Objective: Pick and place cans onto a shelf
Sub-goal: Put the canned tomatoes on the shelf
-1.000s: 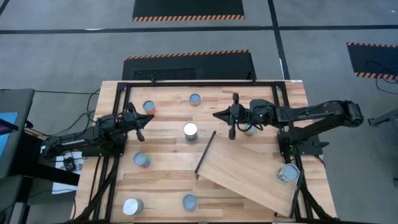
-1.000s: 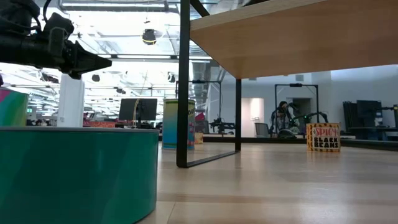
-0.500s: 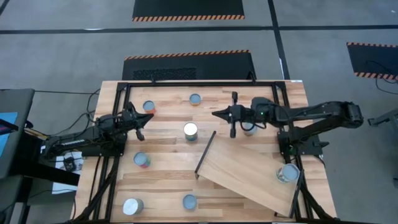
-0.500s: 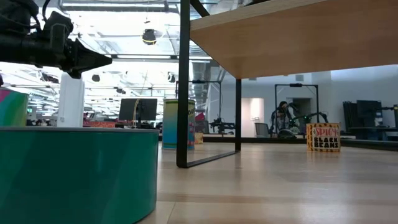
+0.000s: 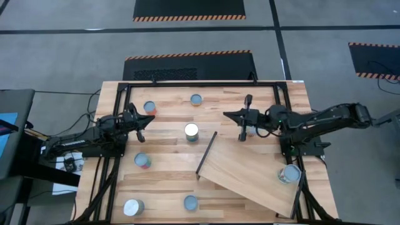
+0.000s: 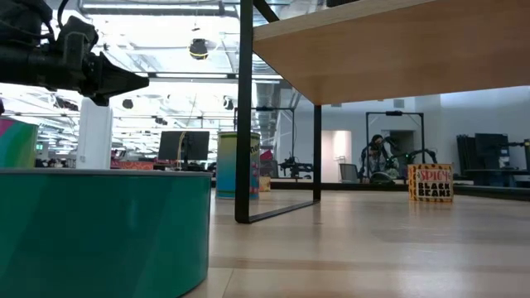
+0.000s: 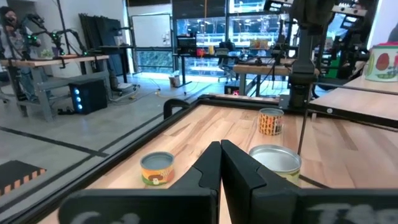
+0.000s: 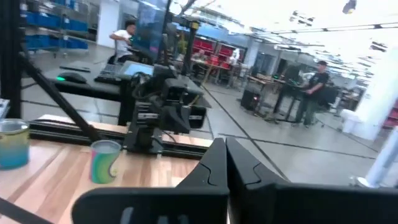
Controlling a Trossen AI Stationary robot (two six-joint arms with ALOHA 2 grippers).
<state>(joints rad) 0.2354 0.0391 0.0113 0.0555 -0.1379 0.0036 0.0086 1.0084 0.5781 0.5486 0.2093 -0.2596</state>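
Several cans stand on the plank tabletop: one at the far left [image 5: 150,107], one at the far middle [image 5: 196,100], a white-topped one [image 5: 191,131] at the centre, and others near the front [image 5: 142,161] [image 5: 133,207] [image 5: 190,202]. One can [image 5: 289,174] stands on the tilted light-wood shelf [image 5: 247,172]. Another can [image 5: 250,130] is partly hidden under my right arm. My left gripper [image 5: 147,119] is shut and empty at the left, above the table. My right gripper [image 5: 226,114] is shut and empty, raised over the far right part of the table, pointing toward the left.
A black frame [image 5: 187,84] runs along the table's far edge and sides. The shelf's dark edge [image 5: 206,154] faces the table's centre, and its black legs [image 6: 245,116] stand on the table. A black-beans can [image 6: 431,182] shows in the low view.
My right gripper has drawn back a little toward the table's right edge, still shut and pointing left. The cans and the shelf have stayed where they were.
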